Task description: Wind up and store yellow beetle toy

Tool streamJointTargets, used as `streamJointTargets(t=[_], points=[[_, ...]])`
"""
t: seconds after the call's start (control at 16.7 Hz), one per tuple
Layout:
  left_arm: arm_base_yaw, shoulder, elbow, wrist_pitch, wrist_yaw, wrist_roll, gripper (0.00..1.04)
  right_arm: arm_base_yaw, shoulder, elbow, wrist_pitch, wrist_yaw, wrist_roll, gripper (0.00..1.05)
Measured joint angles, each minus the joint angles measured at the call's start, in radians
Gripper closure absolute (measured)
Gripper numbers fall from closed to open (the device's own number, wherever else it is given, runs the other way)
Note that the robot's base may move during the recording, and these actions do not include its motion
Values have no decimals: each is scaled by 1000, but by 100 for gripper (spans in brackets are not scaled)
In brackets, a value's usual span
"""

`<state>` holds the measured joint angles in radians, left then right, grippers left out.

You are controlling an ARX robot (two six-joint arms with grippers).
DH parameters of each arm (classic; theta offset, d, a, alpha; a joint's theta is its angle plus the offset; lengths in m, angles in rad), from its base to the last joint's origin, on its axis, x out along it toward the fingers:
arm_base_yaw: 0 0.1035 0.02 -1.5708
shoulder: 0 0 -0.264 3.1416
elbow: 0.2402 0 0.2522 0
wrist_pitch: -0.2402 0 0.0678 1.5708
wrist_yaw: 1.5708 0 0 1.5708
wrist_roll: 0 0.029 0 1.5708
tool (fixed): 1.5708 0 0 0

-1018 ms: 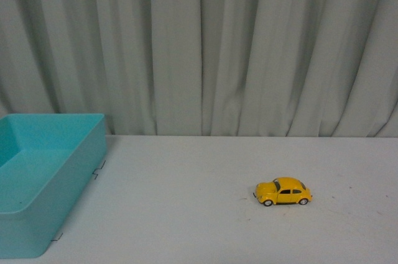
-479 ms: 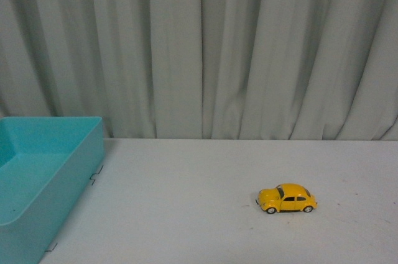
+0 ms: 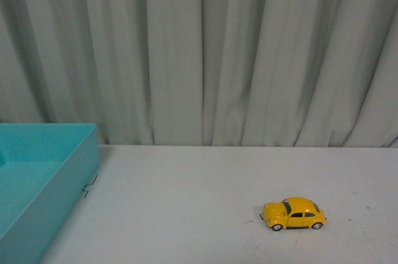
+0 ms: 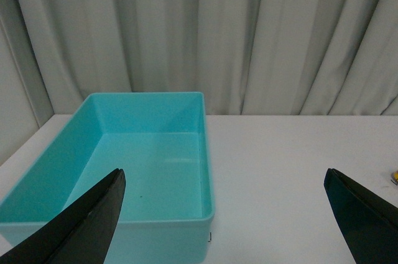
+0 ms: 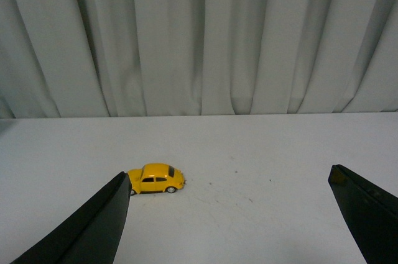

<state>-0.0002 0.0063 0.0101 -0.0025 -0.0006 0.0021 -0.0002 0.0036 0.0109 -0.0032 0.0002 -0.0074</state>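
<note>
The yellow beetle toy (image 3: 293, 214) stands on its wheels on the white table, right of centre in the front view. It also shows in the right wrist view (image 5: 155, 179), just past one black finger (image 5: 93, 227). My right gripper (image 5: 227, 220) is open and empty, short of the toy. The turquoise bin (image 3: 37, 177) stands at the left and looks empty. In the left wrist view the bin (image 4: 149, 171) lies ahead of my left gripper (image 4: 224, 220), which is open and empty. Neither arm shows in the front view.
A grey-white pleated curtain (image 3: 205, 53) hangs behind the table's far edge. The white tabletop (image 3: 186, 202) runs between the bin and the toy. A sliver of yellow shows at the edge of the left wrist view (image 4: 395, 177).
The front view has tilted upward: the toy, the bin and the table edge all sit lower in the picture, and the bin has slid further left. The toy itself seems unmoved on the table.
</note>
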Motion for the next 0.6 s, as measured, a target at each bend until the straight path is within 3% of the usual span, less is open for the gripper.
streamJointTargets(t=[0.6], points=[[0,0,0,0,0,0,7,0,0,0,0,0,0,6]])
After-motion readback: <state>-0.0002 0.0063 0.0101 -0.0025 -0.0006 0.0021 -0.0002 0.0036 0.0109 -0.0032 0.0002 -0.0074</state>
